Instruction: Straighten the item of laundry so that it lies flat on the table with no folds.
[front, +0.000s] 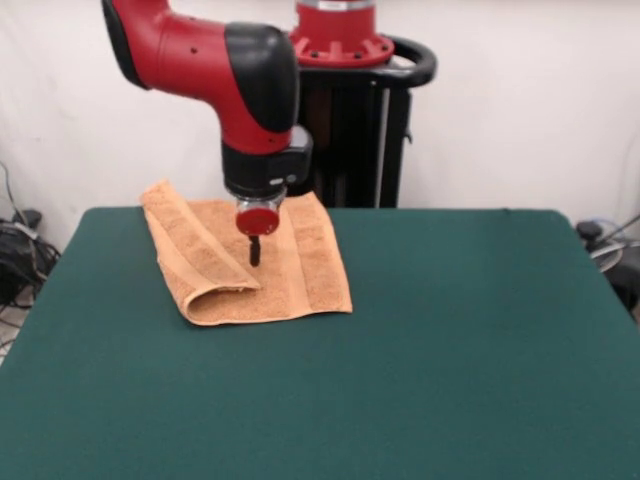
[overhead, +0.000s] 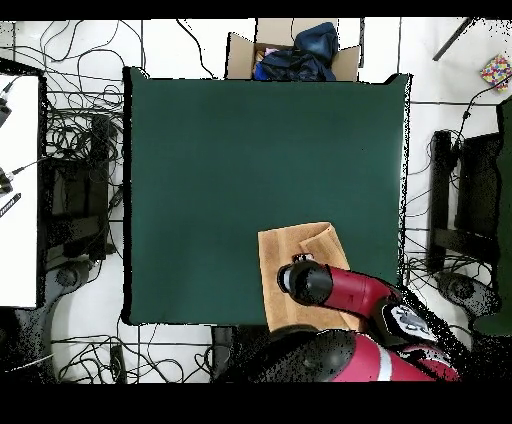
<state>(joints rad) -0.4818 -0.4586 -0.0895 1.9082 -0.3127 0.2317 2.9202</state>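
The item of laundry (front: 300, 260), an orange-tan towel, lies at the far left part of the green table (front: 450, 340). Its left side is folded over onto the middle as a long flap (front: 200, 250), ending in a rounded fold near the front edge. My gripper (front: 254, 252) points straight down over the towel's middle, just right of the flap's edge. It is open, with its tip at the cloth, and I cannot tell if any cloth is pinched. In the overhead view the towel (overhead: 290, 250) shows near the table's (overhead: 250, 150) lower edge, partly under the red arm (overhead: 345, 290), which hides the gripper.
A cardboard box (overhead: 240, 55) with dark clothes in it stands off the table's top edge in the overhead view. Cables lie on the floor at the left (overhead: 85, 150). Most of the green top spreads away from the towel.
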